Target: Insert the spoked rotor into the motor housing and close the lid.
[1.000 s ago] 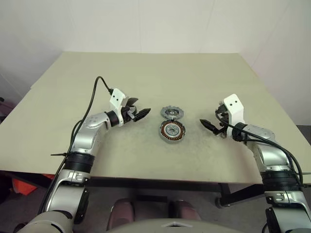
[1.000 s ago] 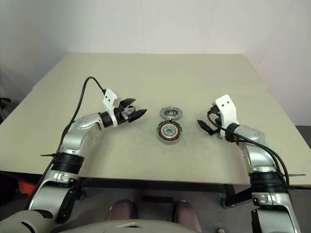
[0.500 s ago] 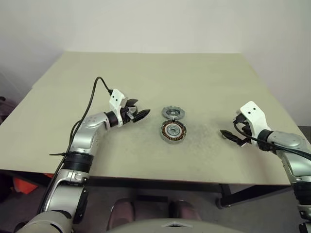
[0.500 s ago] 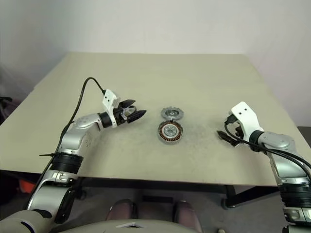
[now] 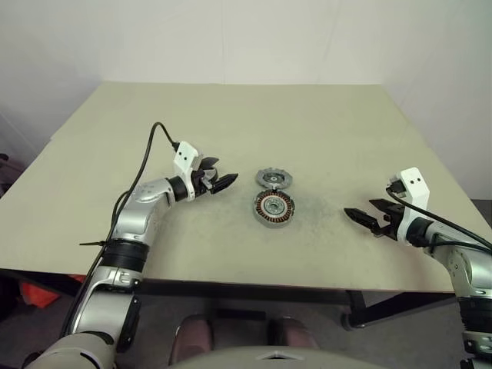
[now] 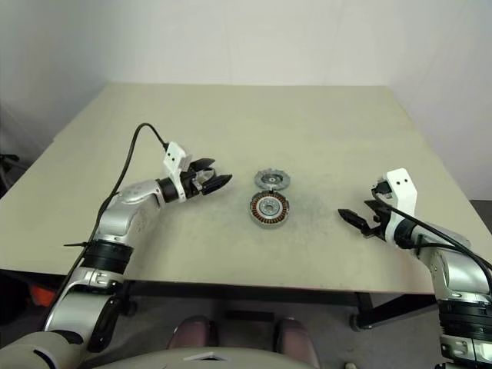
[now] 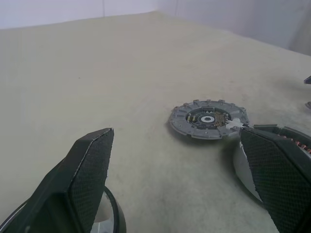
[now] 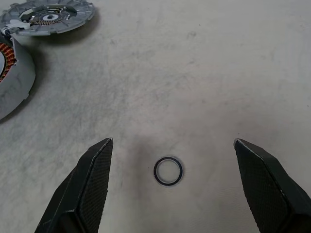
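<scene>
Beside motor housing [image 5: 273,208]: open lid [image 5: 274,179] flat, touching far side. Left gripper [image 5: 221,181] and right gripper [image 5: 363,214] flanking, jaws spread wide, empty.

- The two head views look forward and down from above the near edge of the table [image 5: 231,115], taking in its whole top, both arms and the wall behind; they share nearly the same scene.
- The left wrist view sits low and close, looking almost level across the table past the left hand [image 7: 180,189] to the open lid [image 7: 208,118].
- The right wrist view looks steeply down between the fingers of the right hand [image 8: 170,194] at a small ring [image 8: 168,171].
- Both wrist views share the lid and the motor housing [image 8: 12,80], as do the head views.
</scene>
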### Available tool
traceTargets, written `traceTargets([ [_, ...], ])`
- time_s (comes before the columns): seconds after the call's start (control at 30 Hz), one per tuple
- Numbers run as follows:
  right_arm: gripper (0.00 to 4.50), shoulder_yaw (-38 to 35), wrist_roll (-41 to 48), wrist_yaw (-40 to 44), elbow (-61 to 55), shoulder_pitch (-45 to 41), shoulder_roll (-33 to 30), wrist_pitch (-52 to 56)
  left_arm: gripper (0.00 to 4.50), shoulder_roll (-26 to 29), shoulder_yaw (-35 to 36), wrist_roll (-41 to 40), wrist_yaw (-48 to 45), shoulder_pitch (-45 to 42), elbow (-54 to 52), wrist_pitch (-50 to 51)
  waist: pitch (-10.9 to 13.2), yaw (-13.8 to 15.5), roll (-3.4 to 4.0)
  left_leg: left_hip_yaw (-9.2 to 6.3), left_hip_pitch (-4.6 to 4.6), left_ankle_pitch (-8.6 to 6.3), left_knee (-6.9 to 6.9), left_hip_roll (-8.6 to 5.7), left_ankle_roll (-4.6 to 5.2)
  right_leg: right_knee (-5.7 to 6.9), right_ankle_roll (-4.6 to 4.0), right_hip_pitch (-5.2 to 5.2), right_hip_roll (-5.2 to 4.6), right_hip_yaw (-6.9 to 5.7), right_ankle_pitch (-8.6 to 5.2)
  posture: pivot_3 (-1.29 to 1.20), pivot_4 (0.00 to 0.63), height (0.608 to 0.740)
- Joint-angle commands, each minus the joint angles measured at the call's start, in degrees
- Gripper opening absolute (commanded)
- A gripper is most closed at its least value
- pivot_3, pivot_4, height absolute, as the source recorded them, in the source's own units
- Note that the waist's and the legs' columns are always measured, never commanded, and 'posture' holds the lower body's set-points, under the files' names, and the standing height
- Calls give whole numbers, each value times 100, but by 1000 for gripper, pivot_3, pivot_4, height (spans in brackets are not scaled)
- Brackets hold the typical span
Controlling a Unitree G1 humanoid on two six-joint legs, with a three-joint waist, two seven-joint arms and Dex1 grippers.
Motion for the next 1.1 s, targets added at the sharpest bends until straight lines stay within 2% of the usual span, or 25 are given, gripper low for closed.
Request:
traceTargets([
  [0.03,4500,46,-76,18,-99,30,-82,-113,4375,39,55,10,-23,-98,-140,-116,0,7,0,-1,2,0,0,-2,2,0,1,4,-5,-6,0,0,0,740],
  [0.2,4500,449,-559,-26,-97,263,-105,-562,4375,52,64,29,-5,-138,-107,-130,0,23,1,-41,5,4,0,-5,9,-9,3,38,-20,-58,-6,0,0,740],
  [0.53,4500,328,-571,-85,375,59,10,-618,4375,56,63,55,2,-85,-124,-158,0,16,1,-70,4,7,-1,-13,14,-6,2,50,-32,-84,-7,0,0,740],
  [0.57,4102,316,-580,-96,456,33,3,-614,4407,54,60,59,4,-76,-133,-157,0,16,1,-71,6,8,0,-13,15,-6,2,52,-33,-86,-7,0,0,740],
  [0.63,3583,288,-580,-92,569,3,-2,-642,4407,52,60,65,10,-67,-146,-153,0,16,1,-71,8,9,0,-14,17,-6,2,55,-36,-89,-7,0,0,740],
  [0.8,1787,279,-620,-42,662,9,-27,-770,4407,63,67,72,10,-63,-147,-153,0,20,1,-75,8,10,-3,-13,18,-7,2,56,-36,-95,-8,0,0,740],
  [1.03,1787,312,-671,-14,687,35,-17,-783,4407,82,78,84,8,-84,-126,-162,0,20,1,-76,8,10,-8,-13,18,-7,-2,56,-36,-99,-10,0,0,740],
  [1.1,1407,290,-654,-40,723,9,7,-728,4407,87,82,87,13,-92,-121,-163,0,20,1,-76,8,10,-8,-13,18,-7,-2,56,-36,-99,-10,0,0,740],
])
